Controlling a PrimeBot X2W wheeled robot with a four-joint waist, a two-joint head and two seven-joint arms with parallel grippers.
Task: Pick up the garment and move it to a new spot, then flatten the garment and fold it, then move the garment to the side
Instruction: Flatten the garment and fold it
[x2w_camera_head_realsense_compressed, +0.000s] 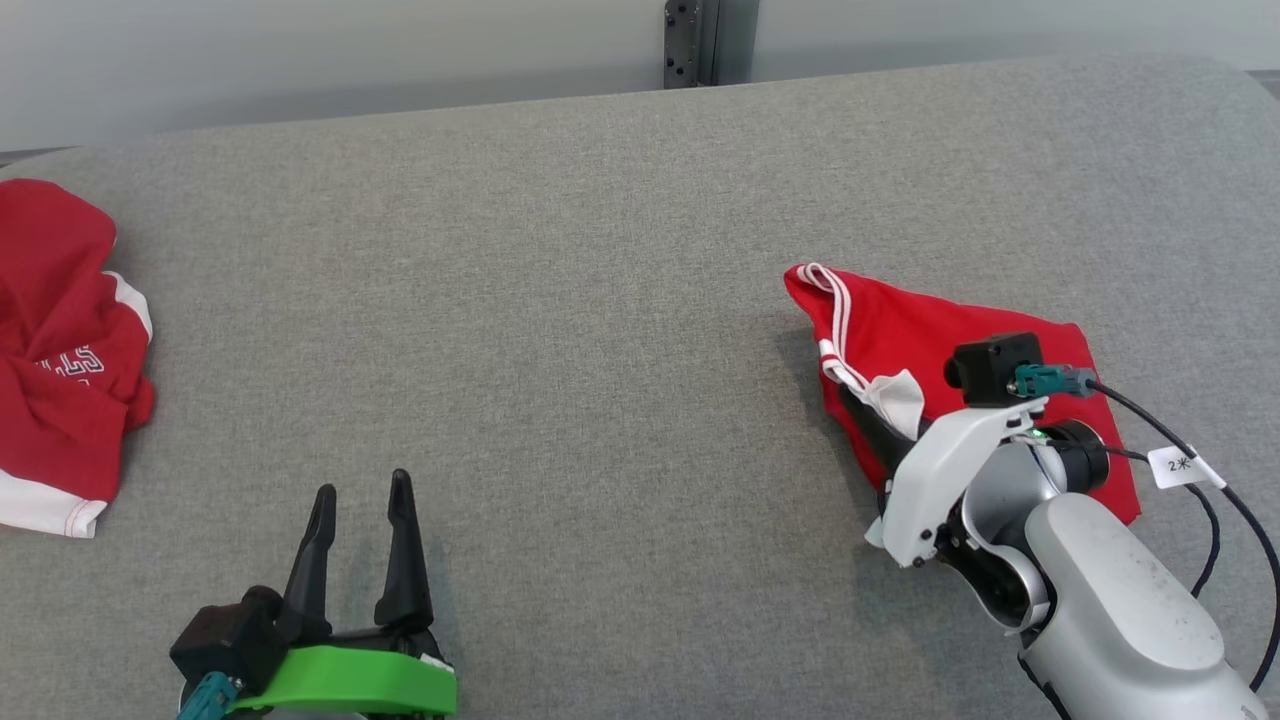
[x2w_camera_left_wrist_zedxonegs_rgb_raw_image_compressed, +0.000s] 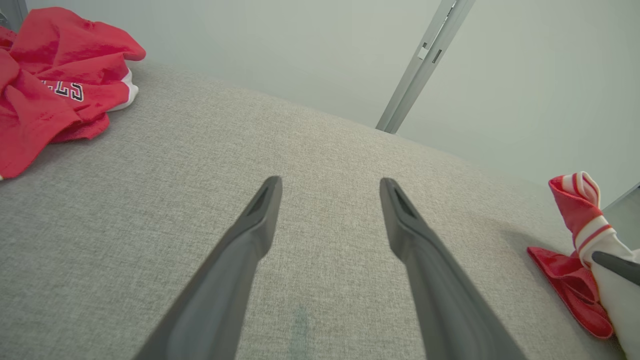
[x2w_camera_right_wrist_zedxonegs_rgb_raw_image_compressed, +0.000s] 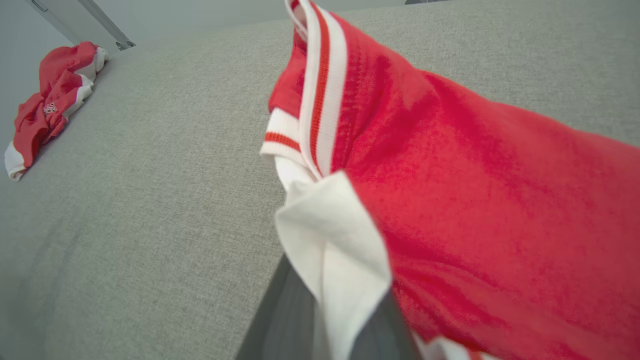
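We are looking down on a grey fabric surface (x2w_camera_head_realsense_compressed: 600, 300). Nearest us, at the lower left of the frame, the left gripper (x2w_camera_head_realsense_compressed: 362, 485) is pointing up the frame, its two dark fingers spread apart and holding nothing.

At the lower right, the pale right arm (x2w_camera_head_realsense_compressed: 1120, 600) is reaching up and to the left. The right gripper (x2w_camera_head_realsense_compressed: 868, 425) is pinching a white-trimmed edge of the garment (x2w_camera_head_realsense_compressed: 950, 330), with its fingers pressed together on the cloth.

The garment, red with white striped trim, is lying bunched at the right middle of the frame, and its left corner is standing up off the surface.

Farther off, at the left edge, a second red shirt (x2w_camera_head_realsense_compressed: 60, 350) with white hems is lying crumpled, well apart from the garment.

Beyond the far edge of the surface, at the top centre, a dark metal bracket (x2w_camera_head_realsense_compressed: 690, 40) is showing against a pale wall (x2w_camera_head_realsense_compressed: 300, 60).
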